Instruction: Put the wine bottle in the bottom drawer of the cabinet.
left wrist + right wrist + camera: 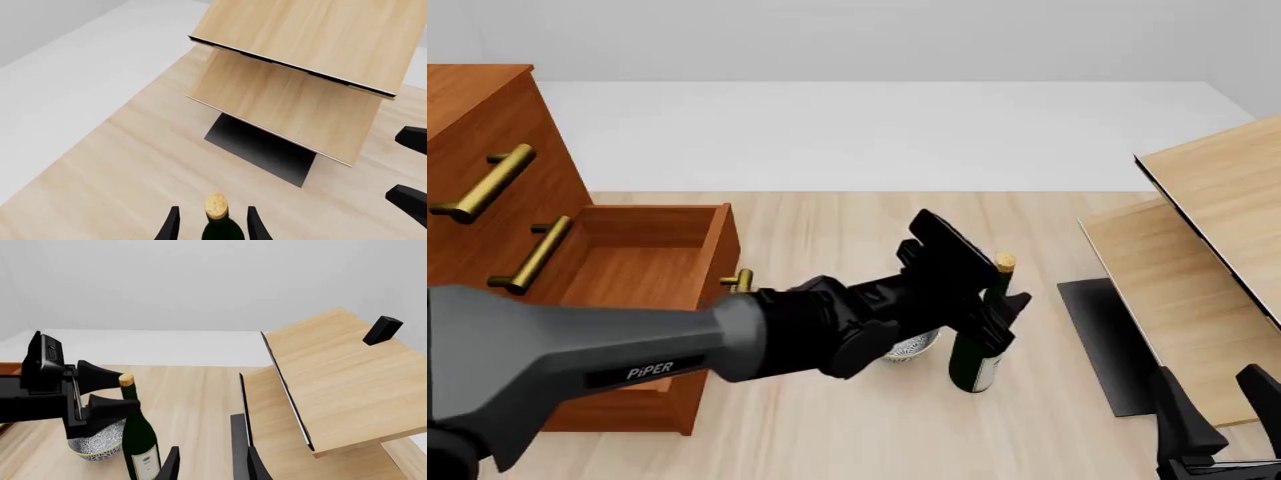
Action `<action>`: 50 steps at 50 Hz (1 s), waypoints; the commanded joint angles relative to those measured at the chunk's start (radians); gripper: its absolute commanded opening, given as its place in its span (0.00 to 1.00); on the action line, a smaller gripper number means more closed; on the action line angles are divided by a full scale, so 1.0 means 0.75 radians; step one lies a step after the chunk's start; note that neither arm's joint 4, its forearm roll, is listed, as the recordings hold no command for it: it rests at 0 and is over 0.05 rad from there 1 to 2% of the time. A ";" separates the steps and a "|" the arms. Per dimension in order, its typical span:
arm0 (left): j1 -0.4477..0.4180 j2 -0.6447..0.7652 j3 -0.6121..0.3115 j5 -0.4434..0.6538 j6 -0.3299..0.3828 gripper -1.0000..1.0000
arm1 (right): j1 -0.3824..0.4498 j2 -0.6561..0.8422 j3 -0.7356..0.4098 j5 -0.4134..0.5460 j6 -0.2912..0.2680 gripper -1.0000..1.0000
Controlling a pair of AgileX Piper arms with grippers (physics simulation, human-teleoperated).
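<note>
The wine bottle (977, 345) stands upright on the table (827, 420) near the middle, just beside a white patterned bowl (98, 442) and well apart from the cabinet (481, 150) at the left edge, whose bottom drawer (627, 265) stands pulled open. Judged as rigid, smooth glass: heavy for its width, slippery, breakable, and top-heavy if tilted. The neck below the cork is the sensible hold only if the grip is firm; the wider body would give more surface. The left gripper (212, 225) has its fingers (171, 226) set on either side of the neck, spread much wider than the glass; the pads are not closed on it. The right gripper (210, 464) sits low near the table's right front corner, beside the pale slanted furniture (1214, 240), fingers apart and holding nothing.
</note>
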 commanded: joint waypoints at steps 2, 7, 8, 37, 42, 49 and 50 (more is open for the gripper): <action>0.002 0.039 -0.025 -0.003 -0.004 1.00 | -0.003 -0.002 0.000 0.004 0.001 1.00; -0.001 0.039 -0.030 0.001 -0.011 1.00 | -0.004 -0.006 0.000 0.008 0.002 1.00; -0.002 0.038 -0.029 0.001 -0.011 1.00 | -0.004 -0.008 0.000 0.011 0.000 1.00; -0.032 -0.003 -0.033 0.044 -0.049 0.00 | 0.007 -0.017 0.000 0.015 -0.013 1.00; -0.044 -0.034 -0.026 0.059 -0.042 0.00 | 0.007 -0.016 0.000 0.016 -0.014 1.00; -0.056 -0.105 -0.017 0.098 -0.037 0.00 | 0.011 -0.013 0.000 0.013 -0.024 1.00; -0.055 -0.118 -0.014 0.100 -0.037 0.00 | 0.013 -0.014 0.000 0.013 -0.026 1.00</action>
